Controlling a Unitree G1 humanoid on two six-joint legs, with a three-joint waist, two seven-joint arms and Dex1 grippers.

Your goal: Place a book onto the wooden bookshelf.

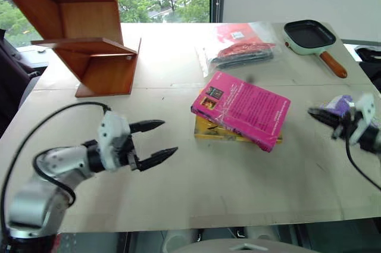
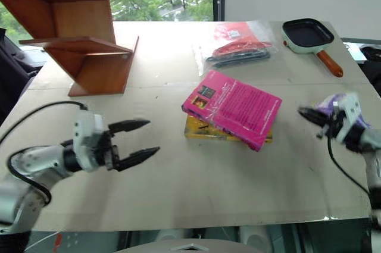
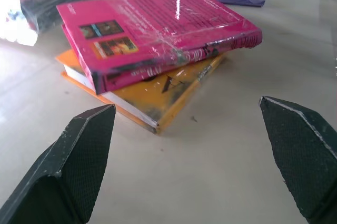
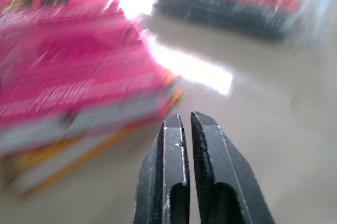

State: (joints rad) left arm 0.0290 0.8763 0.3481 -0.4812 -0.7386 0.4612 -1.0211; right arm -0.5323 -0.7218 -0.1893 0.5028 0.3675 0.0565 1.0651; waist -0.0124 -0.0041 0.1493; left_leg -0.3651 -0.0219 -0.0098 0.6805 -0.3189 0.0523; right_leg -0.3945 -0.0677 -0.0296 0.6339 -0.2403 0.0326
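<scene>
The pink book (image 1: 241, 109) is stacked on a yellow book (image 1: 209, 131) mid-tabletop (image 1: 178, 181), between the wide-open, empty left gripper (image 1: 159, 140) and the shut, empty right gripper (image 4: 190, 126). Red and black items are held in a clear bag (image 1: 241, 44).

Bare table (image 1: 178, 199) between book (image 1: 244, 107) and wooden bookshelf (image 1: 89, 33); plastic bag (image 1: 238, 47) behind the book.
</scene>
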